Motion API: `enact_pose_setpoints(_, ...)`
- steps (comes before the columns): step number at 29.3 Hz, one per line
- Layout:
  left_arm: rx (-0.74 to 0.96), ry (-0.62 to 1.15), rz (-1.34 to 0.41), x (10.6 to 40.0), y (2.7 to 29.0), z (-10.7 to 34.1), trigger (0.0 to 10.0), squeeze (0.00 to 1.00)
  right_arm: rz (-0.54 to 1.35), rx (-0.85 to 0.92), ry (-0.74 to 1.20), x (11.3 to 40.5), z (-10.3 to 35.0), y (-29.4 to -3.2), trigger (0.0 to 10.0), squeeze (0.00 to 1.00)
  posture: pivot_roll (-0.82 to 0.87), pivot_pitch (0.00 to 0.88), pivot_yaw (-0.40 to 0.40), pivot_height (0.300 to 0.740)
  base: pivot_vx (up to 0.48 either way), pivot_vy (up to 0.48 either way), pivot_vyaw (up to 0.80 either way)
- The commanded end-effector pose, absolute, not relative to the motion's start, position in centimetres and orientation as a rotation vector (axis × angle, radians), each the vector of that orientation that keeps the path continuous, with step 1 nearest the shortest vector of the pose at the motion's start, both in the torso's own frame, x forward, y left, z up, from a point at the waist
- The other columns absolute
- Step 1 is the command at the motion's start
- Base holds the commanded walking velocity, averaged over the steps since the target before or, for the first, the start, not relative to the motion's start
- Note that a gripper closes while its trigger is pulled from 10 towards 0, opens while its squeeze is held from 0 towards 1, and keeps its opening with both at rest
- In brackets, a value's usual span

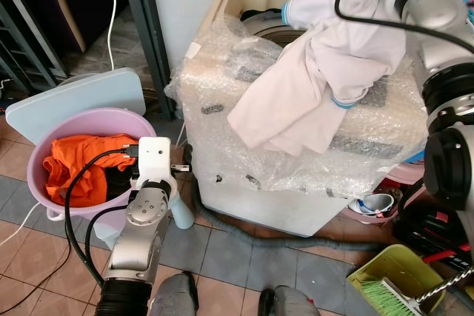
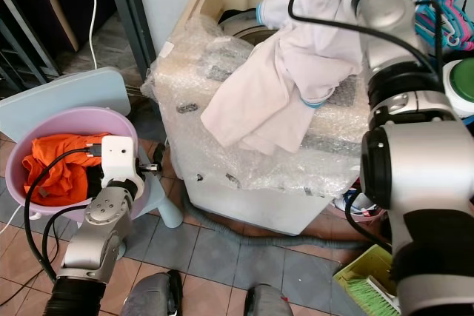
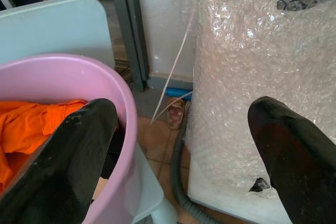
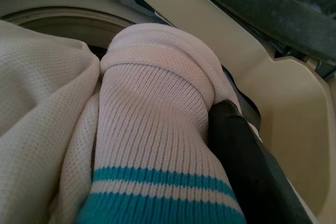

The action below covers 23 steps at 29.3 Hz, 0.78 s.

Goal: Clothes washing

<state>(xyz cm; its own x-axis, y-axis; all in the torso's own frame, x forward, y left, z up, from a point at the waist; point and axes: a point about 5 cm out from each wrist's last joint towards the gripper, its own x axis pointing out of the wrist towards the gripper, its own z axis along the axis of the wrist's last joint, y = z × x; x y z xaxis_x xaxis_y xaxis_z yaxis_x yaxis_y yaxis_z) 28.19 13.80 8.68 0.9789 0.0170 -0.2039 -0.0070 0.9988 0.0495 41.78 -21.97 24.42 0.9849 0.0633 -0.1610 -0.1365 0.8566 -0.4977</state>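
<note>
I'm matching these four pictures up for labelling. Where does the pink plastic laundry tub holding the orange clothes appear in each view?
Left eye view: the pink plastic laundry tub sits at lower left, beside the left gripper.
Right eye view: lower left again.
Left wrist view: its rim curves through the lower left.
Right wrist view: not in it.
Shared landmark: the bubble-wrapped white washing machine.

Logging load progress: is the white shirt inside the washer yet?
Not yet. The white shirt hangs from the right pincer, draped over the bubble-wrapped washer top.
</note>
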Motion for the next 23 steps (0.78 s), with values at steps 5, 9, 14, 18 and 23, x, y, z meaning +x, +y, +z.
enact_pose_setpoints(5,0.061,0.224,-0.001,28.2,13.6,8.3,10.0,0.00,0.310,-0.500,0.084,41.5,24.4,-20.9,10.0,1.00,0.01,0.072,0.006,0.740,0.000,0.000,0.00)
enact_pose_setpoints(9,0.060,0.228,-0.010,28.3,13.4,8.3,10.0,0.00,0.432,-0.315,-0.011,41.4,26.3,-20.3,10.0,1.00,0.00,0.074,0.010,0.740,0.000,0.000,0.00)
enact_pose_setpoints(14,0.058,0.243,-0.014,28.2,13.4,8.0,10.0,0.00,0.534,-0.491,0.308,40.2,22.8,-22.5,10.0,1.00,0.00,0.079,0.007,0.740,0.000,0.000,0.00)
enact_pose_setpoints(18,0.055,0.248,-0.011,28.0,13.5,7.9,10.0,0.00,0.513,-0.361,0.244,39.9,23.7,-23.8,10.0,1.00,-0.01,0.082,0.003,0.740,0.000,0.000,0.00)
enact_pose_setpoints(23,0.055,0.255,-0.016,27.9,13.5,7.7,10.0,0.00,0.119,-0.029,-0.041,40.0,27.9,-27.8,10.0,1.00,-0.02,0.089,0.010,0.740,0.000,0.000,0.00)
